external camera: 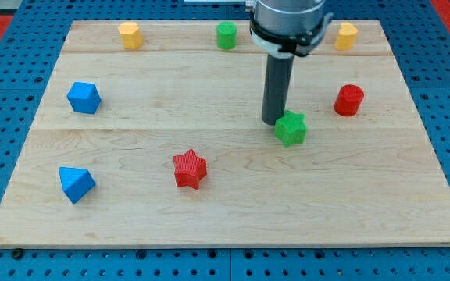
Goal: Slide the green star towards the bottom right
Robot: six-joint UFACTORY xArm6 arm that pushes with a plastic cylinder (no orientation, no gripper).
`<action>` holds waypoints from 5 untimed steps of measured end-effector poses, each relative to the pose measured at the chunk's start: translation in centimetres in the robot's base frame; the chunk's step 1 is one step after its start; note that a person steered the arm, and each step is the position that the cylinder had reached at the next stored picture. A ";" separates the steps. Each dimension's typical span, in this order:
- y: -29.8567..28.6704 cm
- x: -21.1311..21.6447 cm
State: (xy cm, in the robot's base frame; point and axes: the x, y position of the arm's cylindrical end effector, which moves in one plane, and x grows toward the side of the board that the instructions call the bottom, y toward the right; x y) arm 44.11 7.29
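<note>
The green star (291,129) lies right of the board's middle. My tip (273,122) stands at the star's upper left edge, touching it or nearly so. The dark rod rises from there to the arm's grey wrist at the view's top.
A red star (189,169) lies at the lower middle. A red cylinder (349,100) is to the right of the green star. A green cylinder (226,36) and two yellow blocks (130,35) (346,36) line the top. Two blue blocks (83,97) (76,184) sit at the left. The wooden board (225,218) rests on blue pegboard.
</note>
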 end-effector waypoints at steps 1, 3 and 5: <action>1.8 2.9; 5.7 5.2; 9.4 5.4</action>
State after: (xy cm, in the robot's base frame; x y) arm 49.52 16.65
